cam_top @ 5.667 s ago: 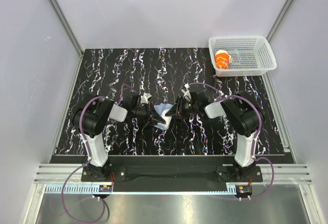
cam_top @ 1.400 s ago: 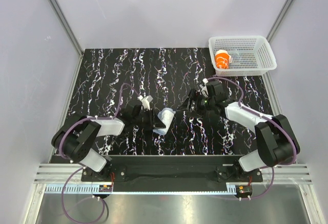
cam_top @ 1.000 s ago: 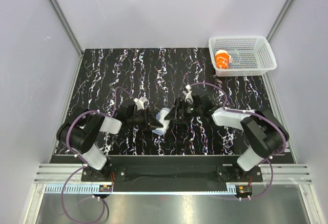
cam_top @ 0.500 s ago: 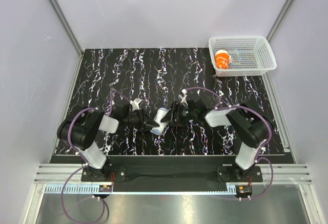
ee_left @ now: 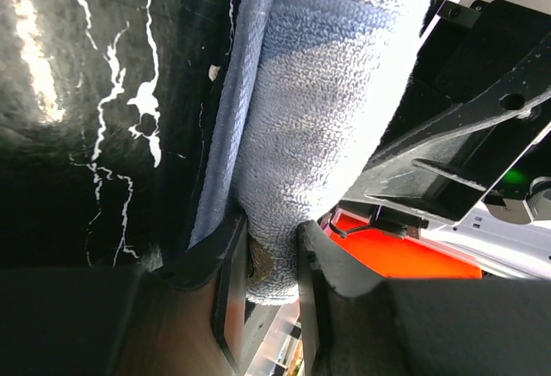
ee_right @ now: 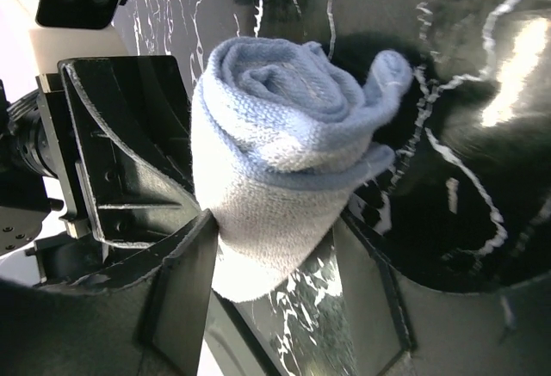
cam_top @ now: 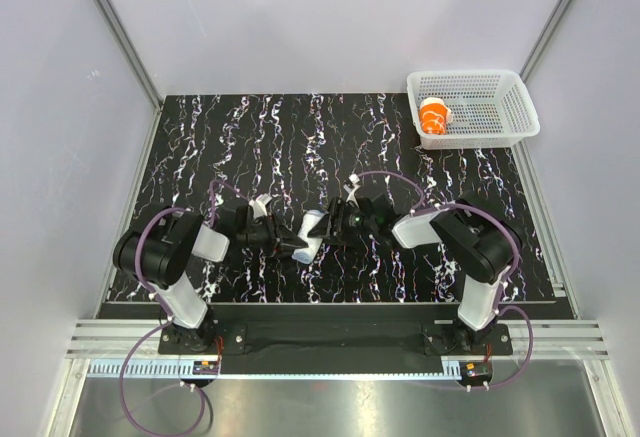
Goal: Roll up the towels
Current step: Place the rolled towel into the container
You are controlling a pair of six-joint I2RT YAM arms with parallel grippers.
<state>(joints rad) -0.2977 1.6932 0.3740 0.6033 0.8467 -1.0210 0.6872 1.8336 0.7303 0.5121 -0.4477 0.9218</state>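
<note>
The pale blue-grey towel [cam_top: 312, 229], rolled into a short cylinder, hangs between the two grippers at the middle of the table. My left gripper [cam_top: 296, 245] is shut on one end of the roll [ee_left: 318, 118], which is pinched between its fingers [ee_left: 231, 264]. My right gripper [cam_top: 330, 228] is open around the other end [ee_right: 275, 161]; its left finger [ee_right: 185, 273] touches the cloth and the right finger [ee_right: 379, 281] stands a little apart. The orange towel [cam_top: 434, 117] lies rolled in the white basket [cam_top: 527, 109].
The basket sits at the table's far right corner. The black marbled tabletop [cam_top: 240, 137] is bounded by grey walls and metal rails. In the right wrist view the left gripper's black body [ee_right: 120, 161] stands close behind the roll.
The right gripper has come in from the right and its jaws are closing round the roll. The left gripper has kept its hold on the roll and drawn slightly left.
</note>
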